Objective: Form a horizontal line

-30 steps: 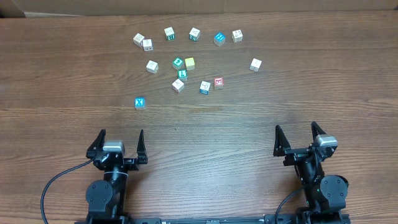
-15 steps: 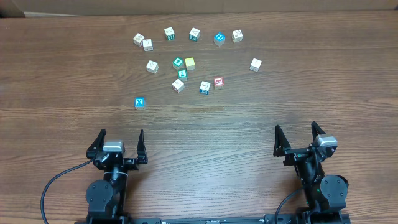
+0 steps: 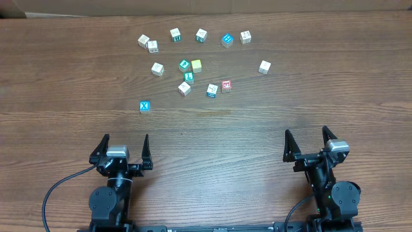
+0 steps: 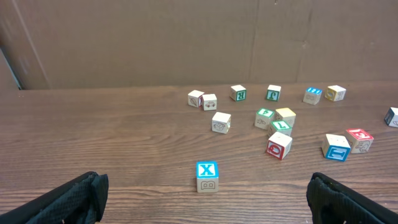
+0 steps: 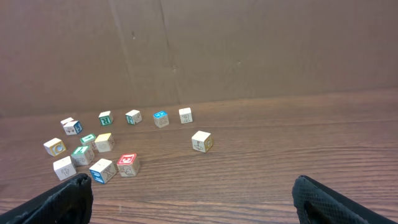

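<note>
The left gripper (image 3: 125, 139) and right gripper (image 3: 306, 133) gape empty; reaching the crowded green L cube (image 3: 188, 77) could knock the yellow cube (image 3: 196, 65) close by.

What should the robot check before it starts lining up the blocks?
1. Left jaws open and holding nothing: ok.
2. Right jaws open and holding nothing: ok.
3. Blocks already in one row: not ok, they lie scattered.
4. Room to grab the green "L" cube: cannot tell, its neighbours stand close.
5. Red-faced cube sitting flat: ok.
6. Bare table for the row: ok, on the arms' side of the blue "X" cube.
</note>
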Controlling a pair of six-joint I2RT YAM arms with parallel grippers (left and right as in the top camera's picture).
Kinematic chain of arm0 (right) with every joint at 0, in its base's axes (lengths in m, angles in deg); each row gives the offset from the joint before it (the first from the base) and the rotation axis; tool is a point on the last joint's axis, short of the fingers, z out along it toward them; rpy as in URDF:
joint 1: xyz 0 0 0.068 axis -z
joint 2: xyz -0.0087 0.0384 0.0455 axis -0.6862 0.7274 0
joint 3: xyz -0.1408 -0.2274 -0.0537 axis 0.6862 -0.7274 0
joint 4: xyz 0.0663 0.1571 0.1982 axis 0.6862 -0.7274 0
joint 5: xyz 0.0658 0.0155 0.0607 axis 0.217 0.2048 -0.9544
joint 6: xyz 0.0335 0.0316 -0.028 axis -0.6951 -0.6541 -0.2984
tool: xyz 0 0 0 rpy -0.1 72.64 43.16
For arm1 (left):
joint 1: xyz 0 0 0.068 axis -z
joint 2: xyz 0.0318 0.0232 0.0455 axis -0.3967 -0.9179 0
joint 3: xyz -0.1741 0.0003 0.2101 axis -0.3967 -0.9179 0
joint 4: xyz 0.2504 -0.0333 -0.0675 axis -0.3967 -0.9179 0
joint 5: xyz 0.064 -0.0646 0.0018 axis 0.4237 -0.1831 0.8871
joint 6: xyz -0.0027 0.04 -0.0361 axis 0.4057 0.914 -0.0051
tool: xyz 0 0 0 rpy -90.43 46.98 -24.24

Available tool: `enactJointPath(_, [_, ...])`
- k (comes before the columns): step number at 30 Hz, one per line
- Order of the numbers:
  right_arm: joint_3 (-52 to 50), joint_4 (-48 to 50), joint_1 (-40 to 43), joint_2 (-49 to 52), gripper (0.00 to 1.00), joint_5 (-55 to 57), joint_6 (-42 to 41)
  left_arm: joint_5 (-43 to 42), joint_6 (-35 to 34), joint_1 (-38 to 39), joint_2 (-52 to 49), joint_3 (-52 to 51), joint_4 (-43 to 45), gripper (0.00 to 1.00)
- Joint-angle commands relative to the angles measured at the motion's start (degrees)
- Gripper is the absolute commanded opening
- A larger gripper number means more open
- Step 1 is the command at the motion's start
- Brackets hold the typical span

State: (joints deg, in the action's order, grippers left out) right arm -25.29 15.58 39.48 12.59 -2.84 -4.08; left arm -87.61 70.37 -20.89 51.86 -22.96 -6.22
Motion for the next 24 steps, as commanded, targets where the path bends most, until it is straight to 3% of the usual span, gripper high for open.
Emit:
enactJointPath(1, [-0.5, 0.4, -0.3, -0.7, 1.0, 0.1, 0.5, -0.6, -1.2, -0.2, 0.6, -0.2, 0.1, 1.0])
enactJointPath(24, [-0.5, 0.4, -0.3, -0.7, 1.0, 0.1, 0.5, -0.1, -1.2, -0.2, 0.6, -0.2, 0.2, 0.99])
